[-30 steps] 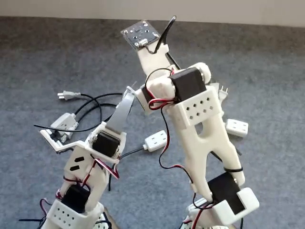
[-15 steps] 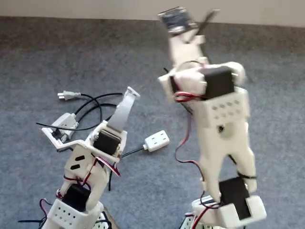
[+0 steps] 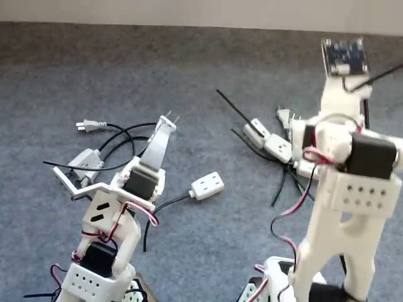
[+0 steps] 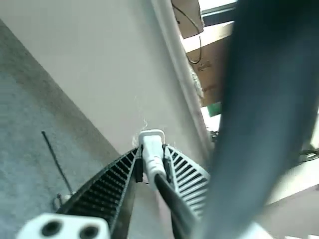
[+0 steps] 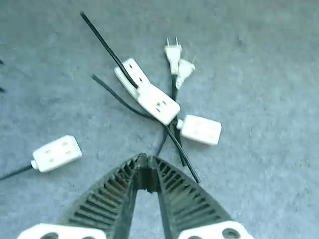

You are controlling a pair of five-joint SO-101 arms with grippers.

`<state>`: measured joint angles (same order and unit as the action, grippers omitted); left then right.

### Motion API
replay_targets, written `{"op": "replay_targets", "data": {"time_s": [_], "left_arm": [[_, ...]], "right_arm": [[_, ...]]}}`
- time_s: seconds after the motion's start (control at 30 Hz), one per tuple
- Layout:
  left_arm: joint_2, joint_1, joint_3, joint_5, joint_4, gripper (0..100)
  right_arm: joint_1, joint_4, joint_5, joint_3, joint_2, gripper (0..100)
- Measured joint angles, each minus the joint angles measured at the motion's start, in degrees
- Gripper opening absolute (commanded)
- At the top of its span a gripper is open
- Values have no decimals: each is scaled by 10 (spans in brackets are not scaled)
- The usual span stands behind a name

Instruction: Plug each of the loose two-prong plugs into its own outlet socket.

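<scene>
My left gripper (image 3: 162, 129) is lifted off the carpet, shut on a white two-prong plug (image 3: 169, 118) whose prongs point up and away. The left wrist view has that plug (image 4: 151, 155) pinched between the ribbed fingers, its black cord trailing back. My right gripper (image 5: 144, 172) hangs shut and empty above the carpet. Below it lie two joined white outlet sockets (image 5: 149, 97), a third socket (image 5: 200, 129) and two loose white plugs (image 5: 174, 52). A single white socket (image 3: 206, 185) lies between the arms, and the same socket (image 5: 52, 153) appears in the right wrist view.
A loose plug (image 3: 90, 126) on a black cord lies at the far left, with another white socket (image 3: 85, 162) beside the left arm. Black cords (image 3: 126, 141) loop on the grey carpet there. A pale wall (image 3: 189, 11) runs along the back.
The right arm has swung from the middle to the right, uncovering the sockets and plugs it was over. The left arm has barely moved and still holds its plug.
</scene>
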<state>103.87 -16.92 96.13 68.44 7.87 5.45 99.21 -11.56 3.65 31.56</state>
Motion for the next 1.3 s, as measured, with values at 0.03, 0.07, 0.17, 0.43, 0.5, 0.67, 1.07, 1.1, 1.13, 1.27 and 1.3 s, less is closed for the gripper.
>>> {"op": "replay_targets", "data": {"time_s": [0.03,0.07,0.17,0.43,0.5,0.67,1.07,1.1,1.13,1.27,1.3], "left_arm": [[0,12,0,-27,16,7],[0,28,0,-55,30,7],[0,77,0,-153,50,6],[0,133,-18,-328,139,6],[0,131,-48,-356,192,6],[0,132,-120,-416,283,7],[-212,123,-291,-484,211,7],[-261,124,-327,-484,211,7],[-314,123,-367,-484,217,7],[-535,104,-558,-484,310,7],[-589,96,-611,-484,350,7]], "right_arm": [[10,0,-3,-25,18,8],[21,-2,-5,-54,40,8],[55,-18,-6,-143,105,8],[92,-133,-6,-436,286,8],[92,-151,-9,-505,327,8],[129,-169,-46,-584,398,8],[140,-204,-52,-658,408,8],[140,-212,-52,-669,408,8],[140,-220,-52,-684,410,8],[140,-253,-52,-739,411,8],[140,-261,-52,-749,411,8]]}}
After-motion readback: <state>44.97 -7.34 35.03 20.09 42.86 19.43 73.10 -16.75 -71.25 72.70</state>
